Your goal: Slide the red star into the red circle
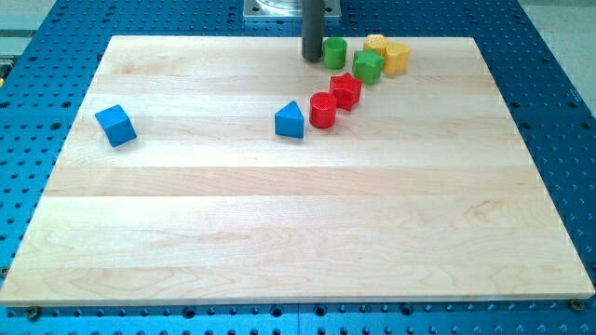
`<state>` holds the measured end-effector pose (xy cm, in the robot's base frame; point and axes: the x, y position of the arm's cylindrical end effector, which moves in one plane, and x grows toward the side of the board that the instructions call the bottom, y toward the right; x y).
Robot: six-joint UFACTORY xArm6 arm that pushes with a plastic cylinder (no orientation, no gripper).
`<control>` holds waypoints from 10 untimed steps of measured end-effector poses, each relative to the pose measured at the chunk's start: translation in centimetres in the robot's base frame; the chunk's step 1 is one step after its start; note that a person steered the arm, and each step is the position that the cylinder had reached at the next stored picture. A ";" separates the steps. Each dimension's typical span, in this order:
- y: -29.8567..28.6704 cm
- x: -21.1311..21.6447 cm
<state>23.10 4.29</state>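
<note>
The red star (345, 90) lies on the wooden board near the view's top centre. The red circle (322, 110) sits just below and left of it, touching or nearly touching. My tip (312, 58) rests on the board near the top edge, up and left of the red star, right beside the green circle (334, 52).
A green star (368, 66) sits up and right of the red star. Two yellow blocks (376, 43) (397, 58) lie at the top right of the cluster. A blue triangle (290, 121) lies left of the red circle. A blue cube (115, 125) lies at the far left.
</note>
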 end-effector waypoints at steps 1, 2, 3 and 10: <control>0.2 0.4; -1.3 3.9; 1.4 5.8; 1.6 17.0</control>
<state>40.12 5.89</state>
